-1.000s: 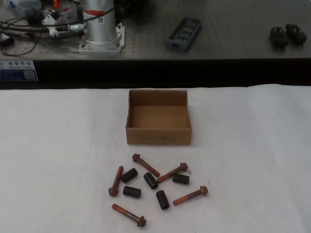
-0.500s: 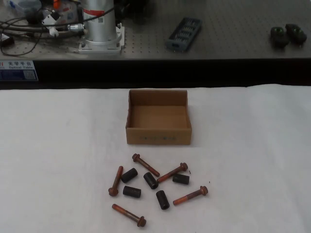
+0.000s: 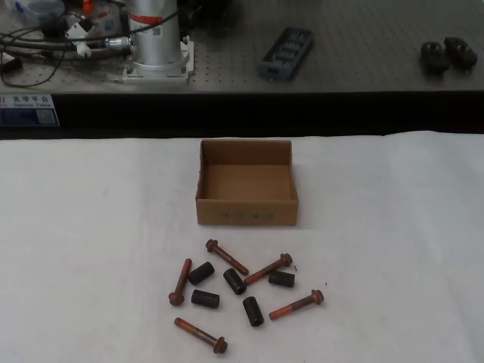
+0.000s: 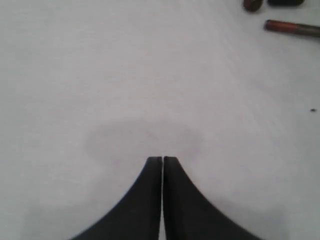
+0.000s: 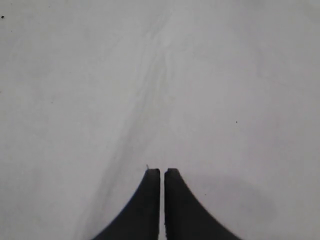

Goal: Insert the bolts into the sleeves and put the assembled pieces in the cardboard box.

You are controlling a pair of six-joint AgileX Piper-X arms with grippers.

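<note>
Bright, even light from above on my white tabletop [image 3: 91, 227], bolts [image 3: 227, 257] throwing only short, soft shadows, cardboard box [image 3: 246, 215] evenly lit inside, dark shaded band [image 3: 242, 113] behind, faint oval shade just ahead of my left claw [image 4: 162, 158], a darker patch beside my right claw [image 5: 162, 170], both claws black silhouettes.

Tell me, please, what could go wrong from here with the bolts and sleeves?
1. The middle sleeve lies close between the rearmost bolt and a second bolt; a grasp there may knock neighbours away.
2. The left gripper and right gripper are both shut; descending so would likely push parts, not grasp them.
3. The cardboard box looks light; a bump might shift it.
</note>
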